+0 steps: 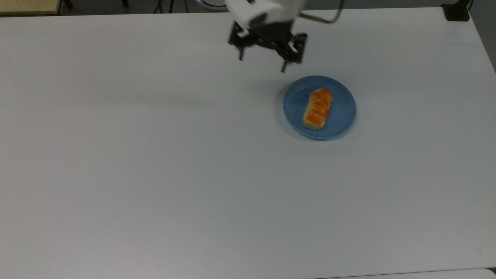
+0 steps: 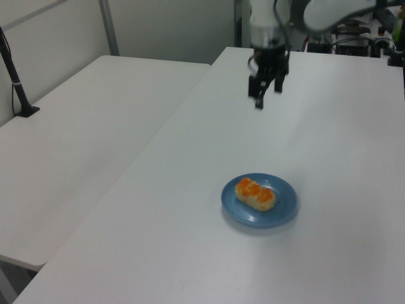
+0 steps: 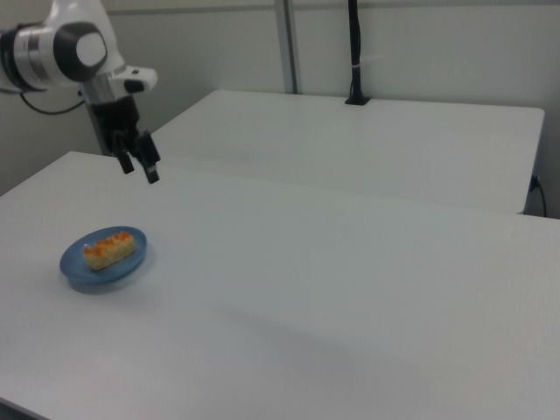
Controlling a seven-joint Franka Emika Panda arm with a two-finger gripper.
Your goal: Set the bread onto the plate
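The fingers (image 1: 241,54) are spread wide with nothing between them, pointing down. The gripper (image 1: 262,62) (image 2: 266,94) (image 3: 140,166) hangs in the air above the white counter (image 1: 155,155), well apart from the plate (image 1: 341,116) (image 2: 288,206) (image 3: 74,261), toward the top view's upper left of it. The white wrist rises steeply above it. The bread (image 1: 317,109) (image 2: 255,193) (image 3: 108,249) lies flat near the plate's middle, alone.
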